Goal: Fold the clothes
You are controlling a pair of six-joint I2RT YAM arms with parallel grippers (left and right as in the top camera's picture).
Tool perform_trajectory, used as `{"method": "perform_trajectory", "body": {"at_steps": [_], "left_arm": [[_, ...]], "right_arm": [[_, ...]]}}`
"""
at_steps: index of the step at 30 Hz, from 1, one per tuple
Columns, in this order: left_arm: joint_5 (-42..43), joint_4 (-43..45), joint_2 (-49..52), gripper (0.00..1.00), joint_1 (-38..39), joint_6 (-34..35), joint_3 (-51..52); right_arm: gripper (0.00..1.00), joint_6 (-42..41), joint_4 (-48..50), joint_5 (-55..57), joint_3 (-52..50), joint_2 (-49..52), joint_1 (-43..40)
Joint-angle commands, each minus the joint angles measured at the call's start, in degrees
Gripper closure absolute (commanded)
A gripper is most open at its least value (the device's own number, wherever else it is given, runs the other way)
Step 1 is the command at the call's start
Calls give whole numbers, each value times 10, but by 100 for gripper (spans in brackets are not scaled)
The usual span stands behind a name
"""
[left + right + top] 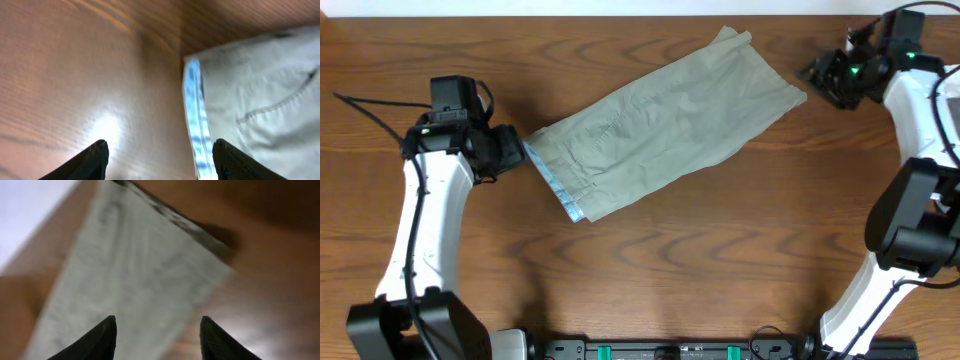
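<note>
**Pale khaki-green cotton shorts [660,125] lie slantwise on the brown wooden surface [720,260]**

The left claw [159,162], spread wide, sits at the lower-left end beside the bluish-white waistband lining [196,115]. The shorts lie flat, hems toward the upper right, where the right claw [157,337], also spread, hangs at the hem edge.

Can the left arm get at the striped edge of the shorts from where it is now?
Probably yes. The left gripper is open and sits just beside the striped edge of the shorts, with only bare table between them. Nothing blocks the way.
</note>
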State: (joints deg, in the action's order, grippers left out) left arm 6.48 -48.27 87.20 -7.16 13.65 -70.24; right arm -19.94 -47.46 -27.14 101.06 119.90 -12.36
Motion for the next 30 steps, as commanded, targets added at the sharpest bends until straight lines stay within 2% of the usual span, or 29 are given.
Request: {"method": "perform_trajectory", "body": {"at_steps": [1,4,11,15,18,20,21,24,25,30], "left_arm": [[43,-26,6,32,4,12,0],[51,-30,17,31,4,49,24],[86,-25,47,31,4,59,44],[101,-24,61,30,4,59,45],[109,-24,72,30,4,59,45],[109,-21,75,30,4,59,45],[109,-19,76,30,4,59,45],[109,-16,76,30,4,59,45],[109,-15,76,30,4,59,45],[109,-13,76,30,4,50,44]], "right_arm": [[43,90,-39,76,12,5,26],[25,100,-47,122,8,17,52],[25,106,20,138,8,87,75],[30,90,47,134,8,130,75],[43,89,53,134,8,150,75],[68,89,48,132,8,151,75],[76,94,42,131,8,149,76],[90,110,10,127,8,139,78],[97,115,-5,128,8,135,79],[99,118,-166,179,8,104,79]]}}
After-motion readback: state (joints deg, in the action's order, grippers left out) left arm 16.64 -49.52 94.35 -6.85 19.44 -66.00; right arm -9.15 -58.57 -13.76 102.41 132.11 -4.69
